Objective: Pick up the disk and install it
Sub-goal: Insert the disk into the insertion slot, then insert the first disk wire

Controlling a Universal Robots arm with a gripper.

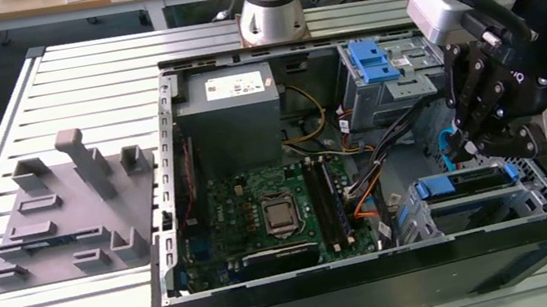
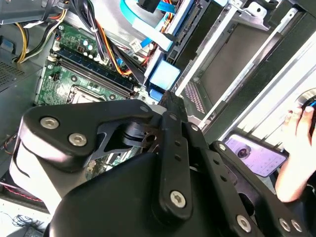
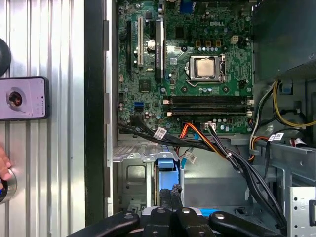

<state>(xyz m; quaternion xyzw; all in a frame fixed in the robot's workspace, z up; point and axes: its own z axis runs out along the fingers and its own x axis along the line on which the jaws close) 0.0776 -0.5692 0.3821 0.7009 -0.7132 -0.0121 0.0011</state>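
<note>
The disk sits in the silver drive cage at the front corner of the open computer case, on the exterior view's right. Its blue bracket faces up. In the first wrist view the disk's blue end lies in the cage, just beyond my black fingers. My gripper hangs right above the disk, and its fingers look shut together in both wrist views. Nothing shows between them. Whether the tips touch the bracket I cannot tell.
A bundle of cables crosses beside the cage. The motherboard, the grey power-supply box and a second cage with a blue latch occupy the case. A grey fixture lies on the slatted table. A phone and a person's hand are outside the case.
</note>
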